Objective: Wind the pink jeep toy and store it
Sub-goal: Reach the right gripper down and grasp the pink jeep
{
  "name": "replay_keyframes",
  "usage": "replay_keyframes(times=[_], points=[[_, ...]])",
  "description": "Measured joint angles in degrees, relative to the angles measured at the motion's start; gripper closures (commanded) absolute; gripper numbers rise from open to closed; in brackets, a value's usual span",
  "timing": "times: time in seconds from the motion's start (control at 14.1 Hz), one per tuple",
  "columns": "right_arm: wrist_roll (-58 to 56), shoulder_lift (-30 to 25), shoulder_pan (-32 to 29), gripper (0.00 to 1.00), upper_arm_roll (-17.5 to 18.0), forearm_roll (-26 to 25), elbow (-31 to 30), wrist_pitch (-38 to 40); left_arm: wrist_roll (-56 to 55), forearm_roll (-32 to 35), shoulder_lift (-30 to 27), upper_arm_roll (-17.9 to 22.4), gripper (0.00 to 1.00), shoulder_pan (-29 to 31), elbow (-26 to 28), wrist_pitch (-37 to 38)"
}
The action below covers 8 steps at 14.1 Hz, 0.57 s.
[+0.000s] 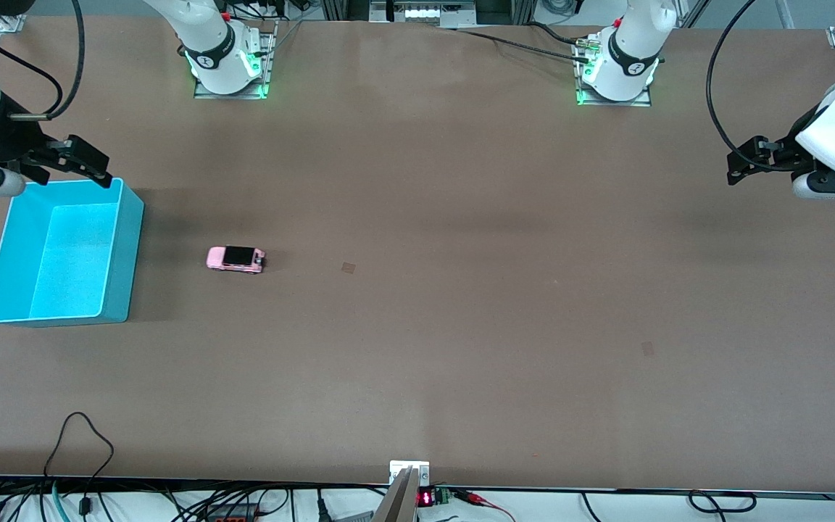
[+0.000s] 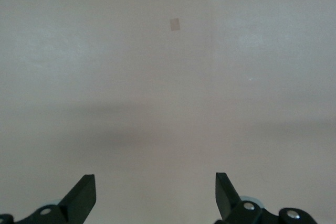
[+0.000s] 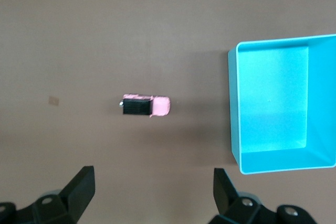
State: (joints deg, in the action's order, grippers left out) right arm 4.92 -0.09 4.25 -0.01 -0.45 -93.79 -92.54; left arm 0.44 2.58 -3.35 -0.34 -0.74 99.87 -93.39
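Note:
The pink jeep toy stands on its wheels on the brown table, beside the turquoise bin, toward the right arm's end. It also shows in the right wrist view, with the bin's rim beside it. My right gripper hangs open and empty high over the table beside the bin; in its wrist view the jaws stand wide apart. My left gripper waits open and empty above the left arm's end of the table, over bare table in its wrist view.
The bin is empty. Small tape patches lie on the table near the middle and nearer the front camera. Cables and a small display run along the table's front edge.

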Motion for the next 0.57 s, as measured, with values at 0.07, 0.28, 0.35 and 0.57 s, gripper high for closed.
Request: replay_keyframes(times=[0.07, 0.28, 0.35, 0.57], points=[[-1.96, 0.31, 0.01, 0.00, 0.04, 0.00, -0.11, 0.53, 0.00, 0.00, 0.00, 0.00, 0.00, 0.00, 0.00, 0.00], [-10.34, 1.12, 0.10, 0.00, 0.11, 0.00, -2.30, 0.83, 0.01, 0.00, 0.00, 0.00, 0.00, -0.01, 0.00, 0.00], [-13.83, 1.32, 0.19, 0.00, 0.16, 0.00, -3.67, 0.23, 0.01, 0.00, 0.00, 0.00, 0.00, -0.01, 0.00, 0.00], [-26.60, 1.75, 0.35, 0.00, 0.25, 0.00, -9.13, -5.15, 0.01, 0.00, 0.00, 0.00, 0.00, -0.02, 0.00, 0.00]])
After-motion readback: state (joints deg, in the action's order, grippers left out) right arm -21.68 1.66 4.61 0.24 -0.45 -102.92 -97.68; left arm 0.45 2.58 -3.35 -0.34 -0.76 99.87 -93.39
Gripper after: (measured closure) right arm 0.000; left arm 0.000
